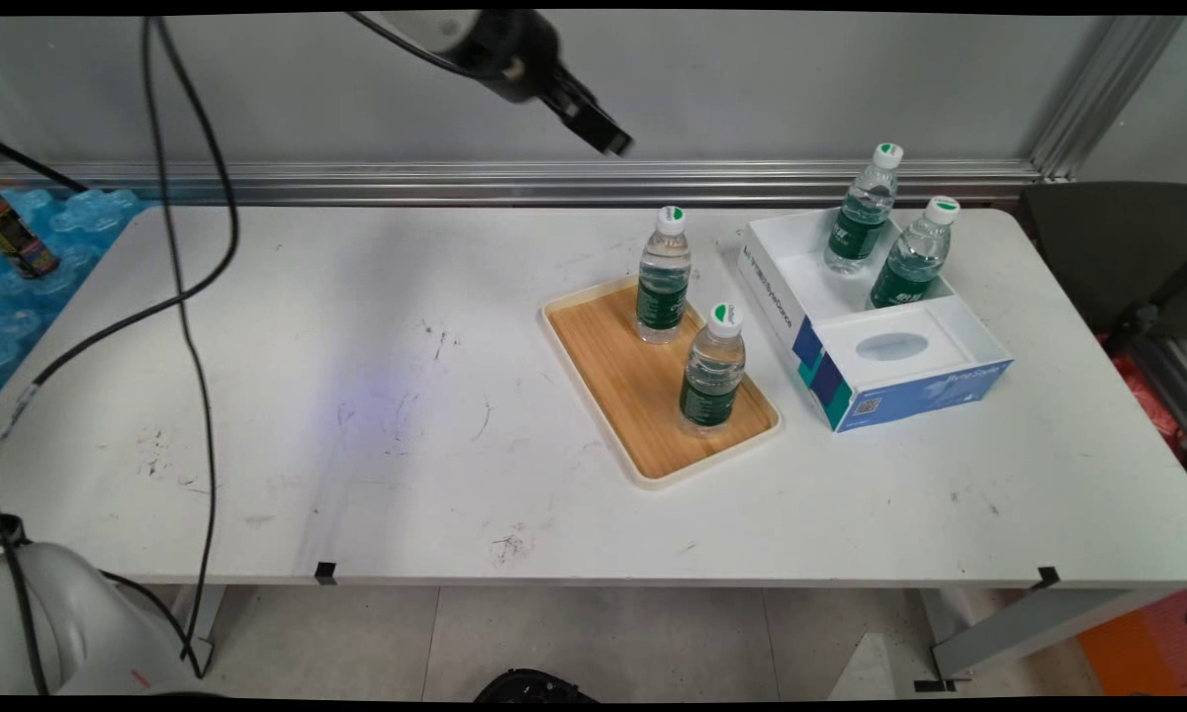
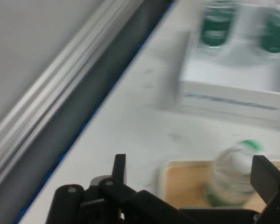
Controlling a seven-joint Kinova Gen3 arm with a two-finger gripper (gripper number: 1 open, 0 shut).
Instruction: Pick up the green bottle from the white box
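My gripper (image 1: 608,138) hangs high over the table's back edge, above and left of the tray, open and holding nothing. A wooden tray (image 1: 603,371) carries two upright water bottles with green labels, one at its far end (image 1: 664,277) and one nearer (image 1: 712,371). To the right, a white and blue box (image 1: 910,381) holds two more bottles (image 1: 861,213) (image 1: 912,255). In the hand view the gripper (image 2: 193,172) is spread wide, with a tray bottle (image 2: 231,179) between its fingers but far below. The tray (image 2: 182,182) and the box (image 2: 224,93) lie beyond.
Black cables (image 1: 193,297) hang over the table's left part. A blue pack with a can (image 1: 20,237) lies off the left end. An aluminium rail (image 1: 514,183) runs along the wall behind. A dark chair (image 1: 1113,257) stands at the right end.
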